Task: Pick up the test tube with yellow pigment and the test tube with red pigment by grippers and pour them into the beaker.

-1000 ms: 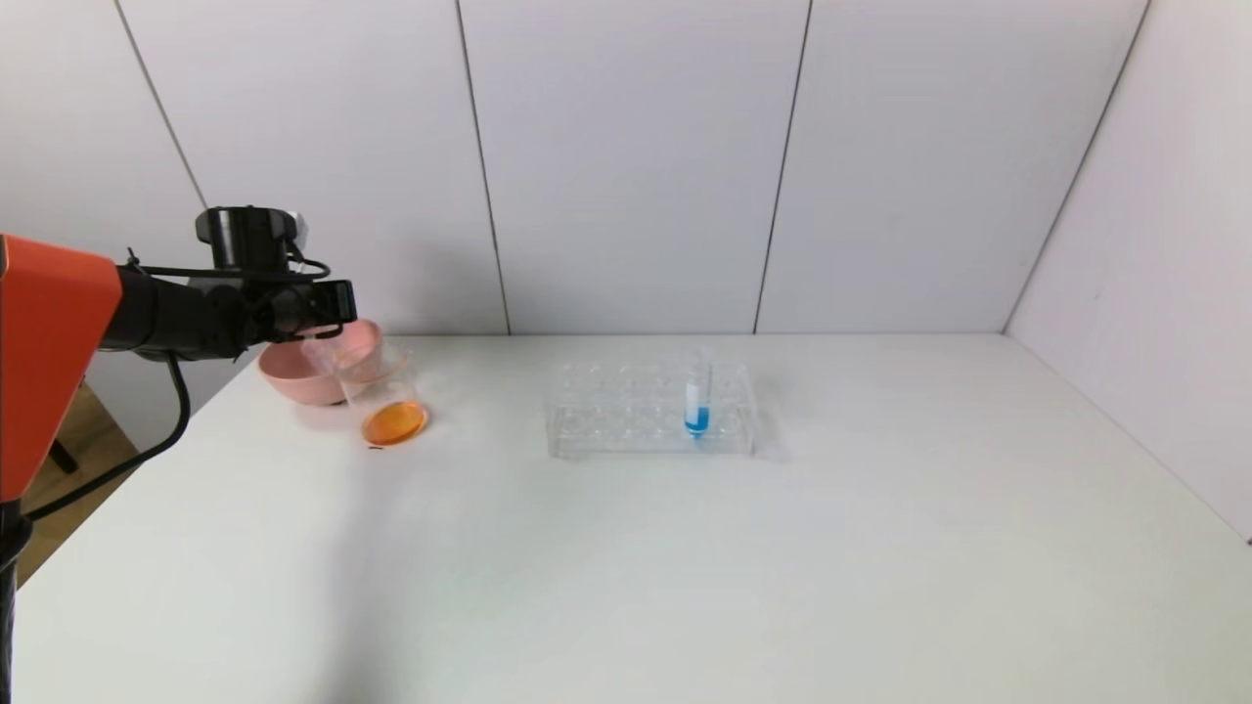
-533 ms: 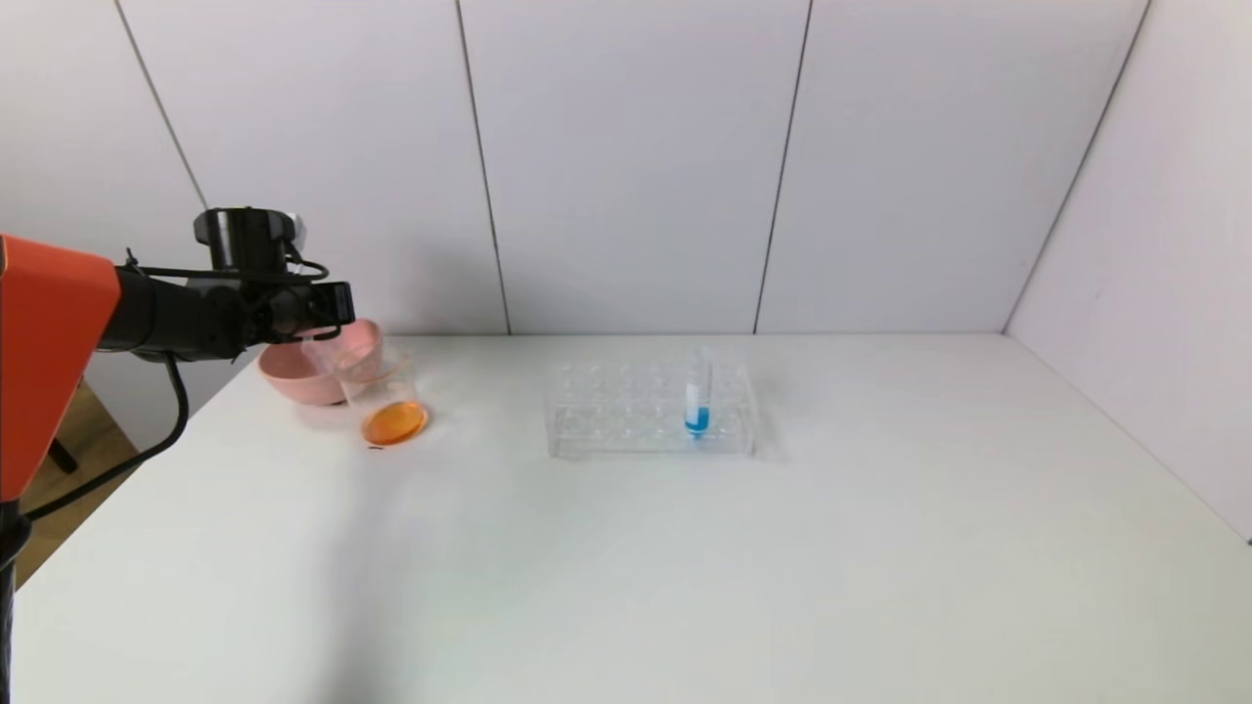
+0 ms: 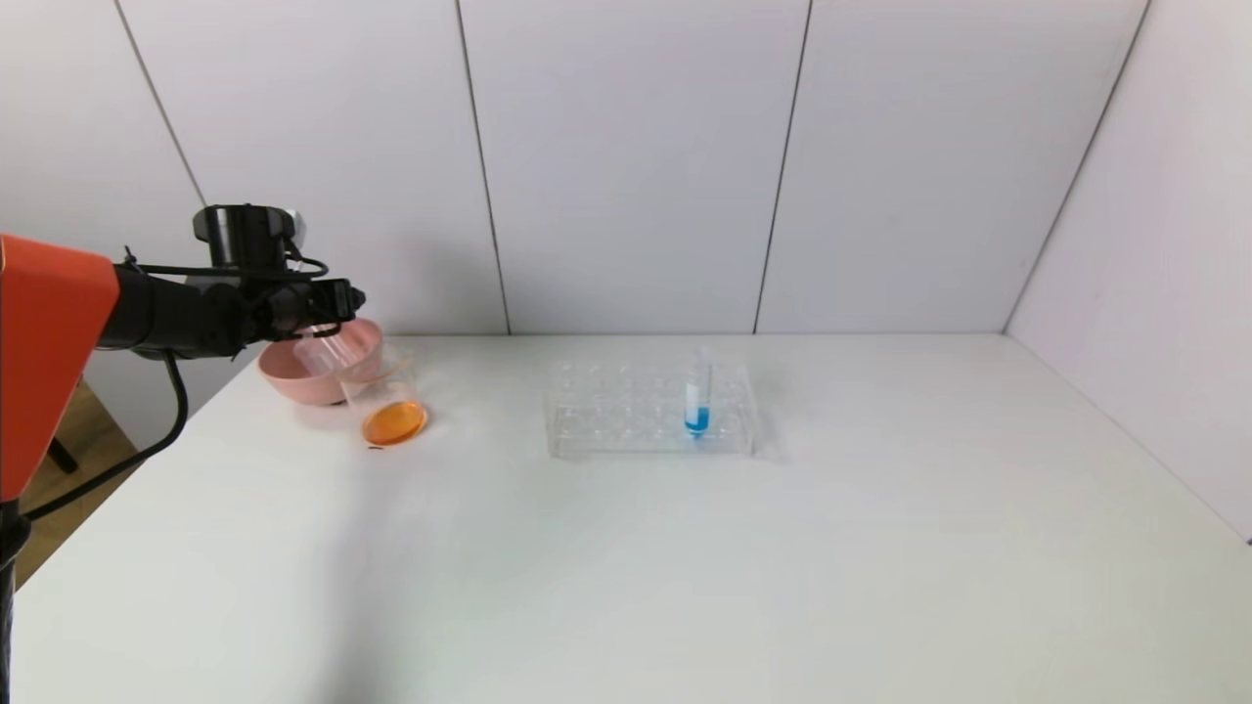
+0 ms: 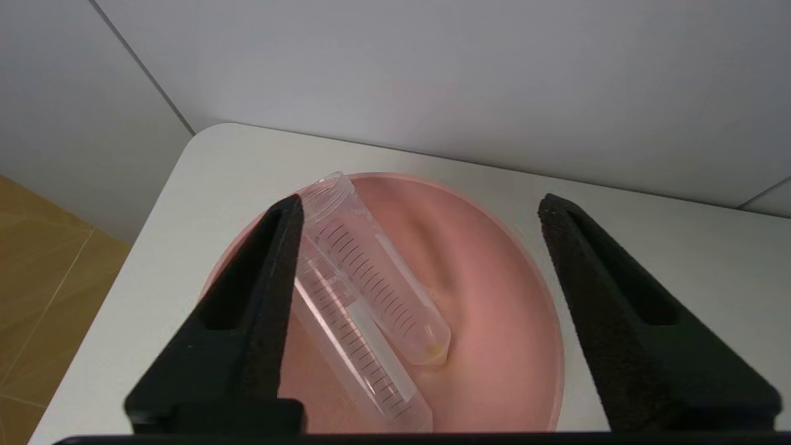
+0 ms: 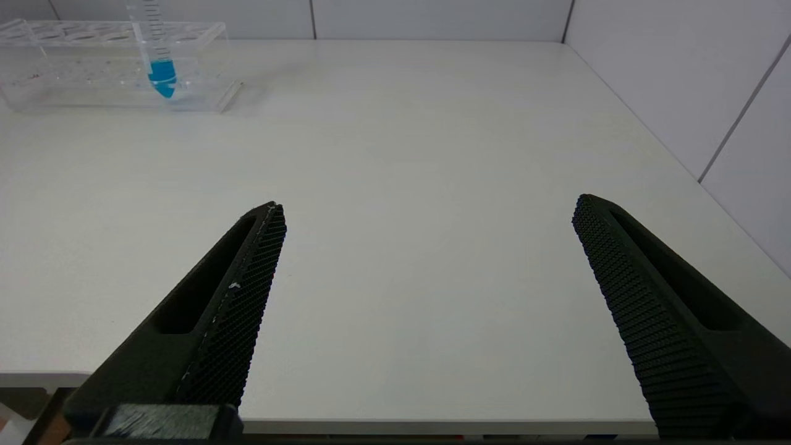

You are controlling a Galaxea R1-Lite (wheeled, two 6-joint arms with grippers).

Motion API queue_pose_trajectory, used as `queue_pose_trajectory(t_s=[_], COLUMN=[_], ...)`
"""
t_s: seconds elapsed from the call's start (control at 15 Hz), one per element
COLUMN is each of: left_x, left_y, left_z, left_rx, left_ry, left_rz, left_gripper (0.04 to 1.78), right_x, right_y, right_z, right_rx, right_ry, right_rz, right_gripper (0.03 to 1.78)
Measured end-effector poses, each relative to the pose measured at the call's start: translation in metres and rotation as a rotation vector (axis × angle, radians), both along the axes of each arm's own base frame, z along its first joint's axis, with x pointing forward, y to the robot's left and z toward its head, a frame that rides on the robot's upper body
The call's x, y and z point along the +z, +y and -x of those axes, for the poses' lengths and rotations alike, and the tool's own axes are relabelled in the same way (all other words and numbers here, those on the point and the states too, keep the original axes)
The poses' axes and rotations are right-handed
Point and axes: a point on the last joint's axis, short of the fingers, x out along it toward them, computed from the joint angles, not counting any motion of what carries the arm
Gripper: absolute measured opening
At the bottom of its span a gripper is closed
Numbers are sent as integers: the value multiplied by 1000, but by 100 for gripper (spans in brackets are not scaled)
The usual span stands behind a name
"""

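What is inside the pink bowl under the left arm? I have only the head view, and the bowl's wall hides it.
Observer: Two test tubes lie side by side in the pink bowl, nearly empty, with a yellowish trace in one tip.
Operator: Is the arm holding either one?
Observer: No. The left gripper hovers above the bowl, jaws wide apart, gripping nothing.
Operator: And the right arm? I can't see it.
Observer: The right gripper hangs over the table, jaws open and holding nothing.
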Motion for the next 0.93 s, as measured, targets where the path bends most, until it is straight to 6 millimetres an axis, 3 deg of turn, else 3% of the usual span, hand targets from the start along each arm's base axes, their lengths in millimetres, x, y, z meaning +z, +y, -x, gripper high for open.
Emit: queue_pose_trajectory(t_s=[0.27, 0.6, 0.93], left_x=[4, 25, 61], left_y=[0, -3, -9], left_z=[3, 22, 66], left_rx=[0, 0, -19], left_ry=[-9, -28, -59], left_rz=[-4, -14, -55], left_gripper=[174, 176, 176], right_x=[0, 0, 0], right_y=[0, 0, 0], right_z=[0, 0, 0], right_rx=[0, 0, 0], right_ry=[0, 0, 0], right_rz=[0, 0, 1], right_gripper=[170, 170, 170])
